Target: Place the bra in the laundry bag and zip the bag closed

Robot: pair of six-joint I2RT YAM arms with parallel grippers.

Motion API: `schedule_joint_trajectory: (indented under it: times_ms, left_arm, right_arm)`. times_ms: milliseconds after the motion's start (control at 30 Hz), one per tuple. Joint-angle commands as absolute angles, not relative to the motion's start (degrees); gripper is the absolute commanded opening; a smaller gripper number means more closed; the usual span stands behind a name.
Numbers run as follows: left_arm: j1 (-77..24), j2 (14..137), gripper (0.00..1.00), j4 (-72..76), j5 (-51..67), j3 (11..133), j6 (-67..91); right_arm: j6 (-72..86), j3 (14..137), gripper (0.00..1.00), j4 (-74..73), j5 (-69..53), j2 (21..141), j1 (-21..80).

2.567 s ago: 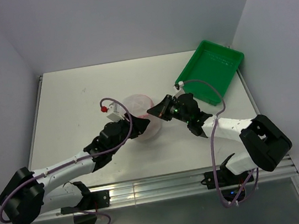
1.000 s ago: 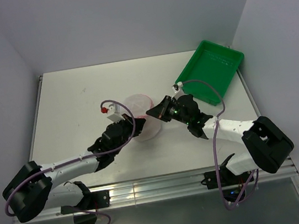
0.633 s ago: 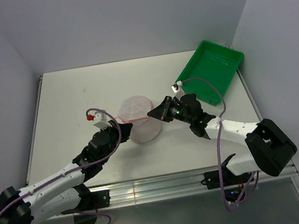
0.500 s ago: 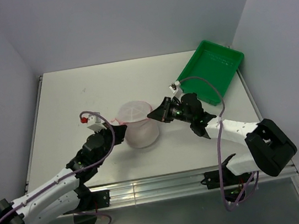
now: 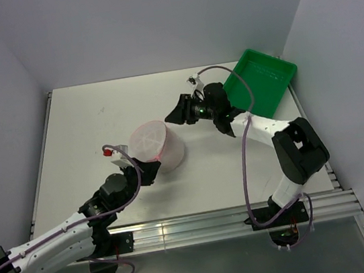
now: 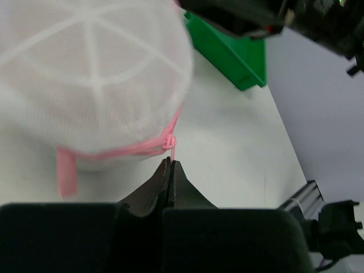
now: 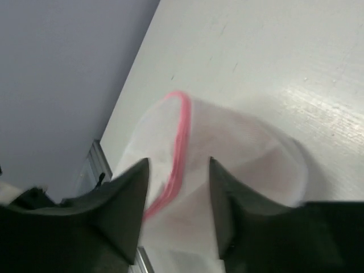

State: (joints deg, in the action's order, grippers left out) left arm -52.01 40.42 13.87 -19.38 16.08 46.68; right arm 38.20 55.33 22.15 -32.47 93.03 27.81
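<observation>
White mesh domes up as the laundry bag (image 5: 156, 147), sitting near the middle of the pale table (image 5: 77, 117). The bra (image 6: 114, 111) shows only as a peach tint through the mesh; its shape cannot be made out. Pink zipper trim (image 6: 114, 151) runs along the bag's lower edge, and a flat pink tab (image 6: 66, 173) hangs at its side.

The left gripper (image 6: 169, 166) sits just in front of the bag, jaws pressed together on the thin pink zipper pull (image 6: 172, 152), which runs taut from a small knot on the trim down into the fingertips.

The right gripper (image 7: 177, 182) hovers beyond the bag on its far right side, apart from it, fingers spread with nothing between them; the bag fills its wrist view beyond the gap.

A green tray (image 5: 266, 80) lies at the table's far right corner, well apart from the bag, with the right arm (image 5: 255, 126) stretched across the space between them.
</observation>
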Motion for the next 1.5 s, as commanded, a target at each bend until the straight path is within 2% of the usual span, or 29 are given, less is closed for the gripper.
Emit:
schedule_joint_trajectory:
  times_ms: [0,33,133,267,367,500,667,767,867,900,1033,1167,1200,1300,1467]
  left_arm:
    - [-54.84,41.83,0.0,20.73,-18.64,16.08,47.63]
    - [-54.93,42.1,0.0,23.35,-17.94,16.08,48.07]
    - [-55.2,44.29,0.0,26.26,-17.93,16.96,48.08]
    - [-55.2,49.82,0.0,29.26,-17.23,18.1,47.37]
    - [-55.2,52.02,0.0,31.54,-16.09,18.19,47.64]
    - [-55.2,52.12,0.0,31.38,-15.56,18.02,48.07]
    - [-55.2,51.24,0.0,30.32,-14.94,17.93,47.9]
    - [-55.2,51.59,0.0,30.06,-14.42,18.1,47.9]
    - [-55.2,52.29,0.0,30.15,-13.71,18.45,47.64]
    - [-55.2,52.38,0.0,30.15,-13.54,18.46,47.46]
    - [-55.2,52.21,0.0,30.23,-13.27,18.54,47.2]
    - [-55.2,51.94,0.0,29.53,-13.36,18.54,47.02]
    - [-55.2,52.03,0.0,29.36,-13.27,18.54,47.02]
    - [-55.2,51.86,0.0,28.48,-13.53,18.63,47.11]
    - [-55.2,50.1,0.0,27.16,-14.15,18.11,47.2]
  right_arm:
    - [34.54,60.38,0.57,14.71,-30.59,93.08,27.07]
    - [34.37,59.86,0.7,13.81,-29.45,91.34,27.16]
    - [36.64,52.58,0.83,14.5,-24.53,84.33,27.25]
    - [45.32,37.66,0.84,23.53,-24.6,75.07,28.38]
    - [47.19,34.72,0.83,24.17,-25.49,72.16,32.33]
    - [46.5,36.29,0.79,22.24,-22.86,71.28,36.38]
    - [45.61,41.22,0.76,20.82,-21.18,76.28,38.23]
    - [46.05,42.88,0.68,21.1,-21.27,79.36,39.28]
    - [46.58,43.68,0.55,22.41,-22.06,80.86,39.73]
    - [46.58,44.03,0.47,22.24,-21.97,81.38,39.9]
    - [45.97,45.96,0.36,21.09,-22.85,82.26,39.9]
    - [46.49,46.58,0.31,21.97,-24.26,82.79,39.9]
    - [46.58,46.67,0.14,22.15,-24.78,83.05,39.9]
    - [47.11,47.11,0.0,22.24,-25.13,83.41,39.82]
    - [47.11,47.9,0.0,22.24,-25.49,83.67,38.59]
